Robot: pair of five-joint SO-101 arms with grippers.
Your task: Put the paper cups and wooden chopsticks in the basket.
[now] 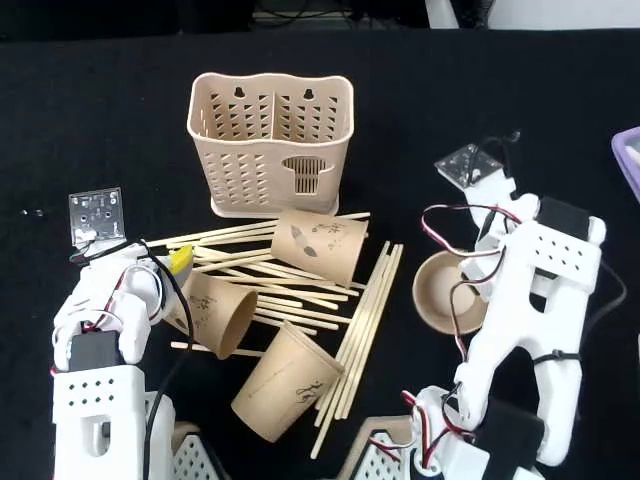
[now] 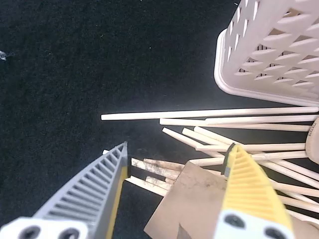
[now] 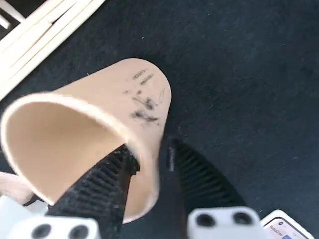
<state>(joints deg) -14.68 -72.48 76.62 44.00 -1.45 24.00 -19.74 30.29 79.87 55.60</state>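
A black cloth (image 1: 100,120) covers the table across the whole frame. A pale surface (image 1: 560,12) shows at the upper right, and a purple rim (image 1: 628,155) at the right edge.

I have the beige slotted plastic basket (image 1: 270,150) standing upright, split into two compartments. Pale wooden chopsticks (image 1: 262,280) lie fanned flat in front of it, with a tighter bundle (image 1: 365,318) slanting beside them. Three brown paper cups lie on their sides across the sticks: the first cup (image 1: 318,246) near the basket's foot, the second cup (image 1: 215,315) and the third cup (image 1: 285,385) nearer me. The fourth cup (image 1: 435,285) sits apart, mouth up, its wall pinched in my right gripper (image 3: 149,154).
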